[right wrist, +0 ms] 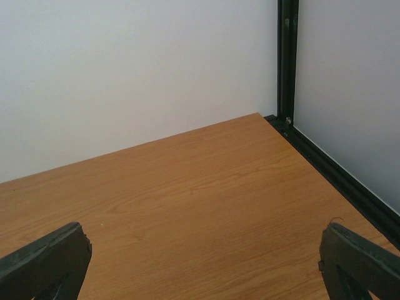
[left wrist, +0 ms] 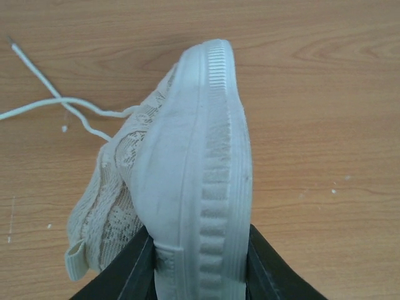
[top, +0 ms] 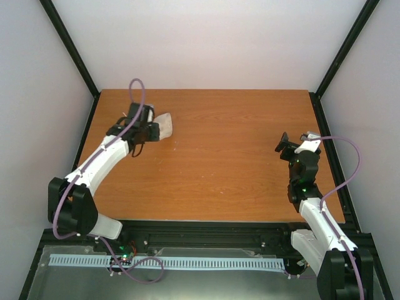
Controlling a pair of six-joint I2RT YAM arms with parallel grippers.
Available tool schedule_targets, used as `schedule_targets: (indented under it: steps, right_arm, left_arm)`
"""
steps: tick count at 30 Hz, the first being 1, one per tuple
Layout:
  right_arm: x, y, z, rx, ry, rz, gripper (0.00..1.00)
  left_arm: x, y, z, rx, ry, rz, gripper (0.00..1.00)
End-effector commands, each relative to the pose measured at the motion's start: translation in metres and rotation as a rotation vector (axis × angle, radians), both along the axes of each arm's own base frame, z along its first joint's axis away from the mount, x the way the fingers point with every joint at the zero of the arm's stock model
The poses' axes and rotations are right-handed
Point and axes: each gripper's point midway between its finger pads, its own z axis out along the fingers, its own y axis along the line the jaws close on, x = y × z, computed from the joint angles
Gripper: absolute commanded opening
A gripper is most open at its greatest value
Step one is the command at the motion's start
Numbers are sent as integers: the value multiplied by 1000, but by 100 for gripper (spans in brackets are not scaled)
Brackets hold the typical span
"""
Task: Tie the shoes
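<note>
Sneaker (left wrist: pixel 187 175): cream, with a lace-patterned upper and a ribbed pale sole; it is at the far-left part of the desk (top: pixel 231 162), just beyond the left arm's tip.
Sneaker pose: turned on its side, sole edge facing the left wrist camera; I cannot tell whether it rests on the wood or is lifted off it.
Left gripper (top: pixel 147 127): narrowed onto one end of the sneaker, with a black finger (left wrist: pixel 128 275) pressed against each side of the sole.
Laces (left wrist: pixel 56 103): thin, white and untied, trailing loose over the wood to the left of the sneaker, two strands crossing.
Right gripper (right wrist: pixel 204 244): spread wide with nothing between its fingers, over bare wood near the right edge of the desk, well apart from the sneaker.
Right surroundings: a black frame post (right wrist: pixel 287 56) stands at the far-right corner.
</note>
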Motion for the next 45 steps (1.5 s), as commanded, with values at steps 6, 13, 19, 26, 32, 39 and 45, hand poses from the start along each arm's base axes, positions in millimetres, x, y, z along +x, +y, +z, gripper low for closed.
schedule_targets:
  steps: [6,13,19,26,32,39,45]
  right_arm:
    - [2,-7,9,41,-11,-44,100]
    - [4,-6,7,54,-5,-39,100]
    - [5,-6,5,53,5,-40,100]
    - [7,-4,5,53,10,-29,100]
    - [11,-3,10,103,11,-33,100]
    - [23,44,28,123,39,238,100]
    - [25,108,35,161,159,573,100]
  left_arm:
    - [-53,-98,-38,384,-14,-228,1]
    - [-99,-157,-108,613,75,-391,12]
    - [-128,-193,-126,495,112,-494,44]
    - [-139,-196,-125,400,116,-508,85]
    - [-139,-204,-64,233,-17,-511,100]
    - [-107,-178,50,-54,-184,-418,100]
    - [-79,-90,115,-305,-224,-191,100]
